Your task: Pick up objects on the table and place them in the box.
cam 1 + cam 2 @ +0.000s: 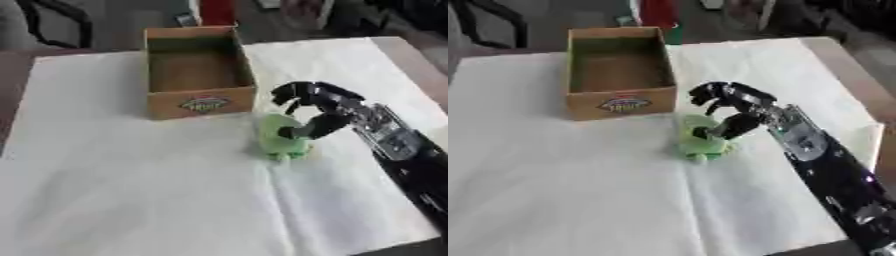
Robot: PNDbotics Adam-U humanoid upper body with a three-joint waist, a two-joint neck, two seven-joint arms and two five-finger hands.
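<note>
- The green object [282, 138] stands on the white cloth [131, 190], right at the fingertips of the right hand [317, 106], on that hand's left side and slightly nearer the camera than its knuckles.
- The right hand arches over it with fingers curled above and the thumb touching its near side; I judge the hand to be closing round it, though whether the upper fingers touch it cannot be told.
- That curl looks set for lifting the piece from above, which suits a soft-looking, rounded shape.
- The cardboard box [199, 70] sits just beyond the hand and to its left, open side up and with nothing visible inside, so the carry is short.
- The left hand shows in neither view.
- The lift itself is not yet made: the object's base rests on the cloth.
</note>
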